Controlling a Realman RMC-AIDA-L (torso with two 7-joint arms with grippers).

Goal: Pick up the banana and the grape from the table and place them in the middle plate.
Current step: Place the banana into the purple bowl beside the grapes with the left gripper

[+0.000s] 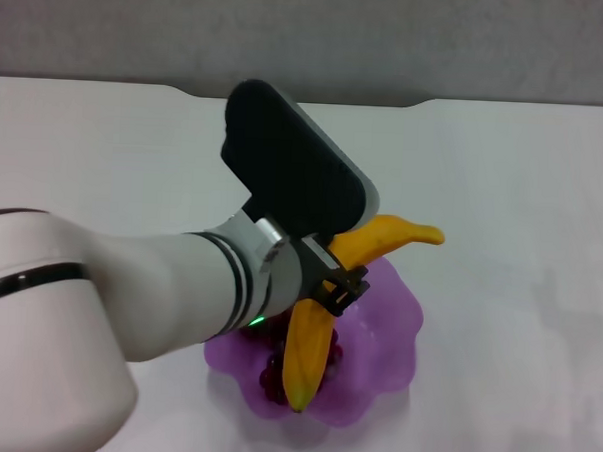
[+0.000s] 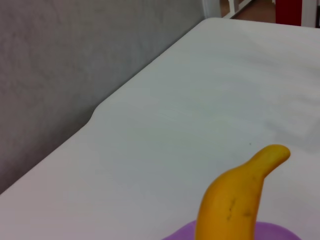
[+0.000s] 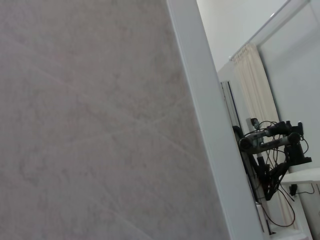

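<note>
My left gripper [image 1: 335, 284] is shut on the yellow-orange banana [image 1: 309, 351] around its middle, over the middle plate [image 1: 392, 330], a translucent purple bowl with a wavy rim. The banana's lower end points down into the plate and its other end sticks out to the right. Dark red grapes [image 1: 272, 375] lie in the plate, partly hidden behind the banana. In the left wrist view the banana [image 2: 235, 200] rises over a sliver of the purple plate [image 2: 280, 231]. The right gripper is out of view.
The white table [image 1: 523, 196] spreads around the plate, with a notched far edge against a grey wall [image 1: 390, 40]. My left arm's white forearm [image 1: 99, 287] crosses the near left. The right wrist view shows only a wall and distant equipment.
</note>
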